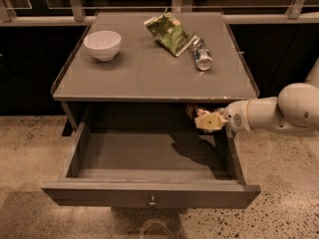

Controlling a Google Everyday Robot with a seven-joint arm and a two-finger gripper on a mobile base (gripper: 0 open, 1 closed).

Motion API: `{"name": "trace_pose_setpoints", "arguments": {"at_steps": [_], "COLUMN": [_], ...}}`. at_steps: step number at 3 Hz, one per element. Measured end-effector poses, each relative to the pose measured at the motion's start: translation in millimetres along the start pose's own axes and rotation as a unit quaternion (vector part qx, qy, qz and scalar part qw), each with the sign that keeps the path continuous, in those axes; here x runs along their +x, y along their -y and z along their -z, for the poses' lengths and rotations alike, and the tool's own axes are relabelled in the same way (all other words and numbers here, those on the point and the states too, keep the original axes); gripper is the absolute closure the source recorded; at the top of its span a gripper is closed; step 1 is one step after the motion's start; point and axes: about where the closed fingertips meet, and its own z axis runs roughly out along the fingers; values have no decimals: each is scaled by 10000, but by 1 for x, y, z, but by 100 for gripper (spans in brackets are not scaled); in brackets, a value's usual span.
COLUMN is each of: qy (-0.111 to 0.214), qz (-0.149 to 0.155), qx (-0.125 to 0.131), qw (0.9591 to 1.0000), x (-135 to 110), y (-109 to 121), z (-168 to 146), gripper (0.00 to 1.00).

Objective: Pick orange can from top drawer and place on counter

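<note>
The top drawer (119, 195) is pulled open, with its round knob (152, 201) at the front; its floor is bare. My gripper (204, 118) reaches in from the right and is above the drawer's right rear part, just under the front edge of the counter (144, 76). It is shut on the orange can (192, 111), which looks dark brown in the shadow and is partly hidden by the fingers. The can hangs clear of the drawer floor.
On the counter stand a white bowl (102, 45) at the left rear, a green snack bag (169, 33) and a silver can at the right rear. A white post (313, 73) stands at the far right. Speckled floor surrounds the cabinet.
</note>
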Motion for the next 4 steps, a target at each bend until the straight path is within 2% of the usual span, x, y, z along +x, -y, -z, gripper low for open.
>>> {"name": "trace_pose_setpoints", "arguments": {"at_steps": [1,2,3,4], "qy": [-2,-85,-292,-434], "qz": [0,11,-82,-380], "qx": [-3,-141,-287,-350], "qw": [10000,9999,9991,9977], "x": [0,1,12,32], "y": [0,-5,-28,-54], "z": [0,-7,0,11], "gripper": [100,100,100,100]}}
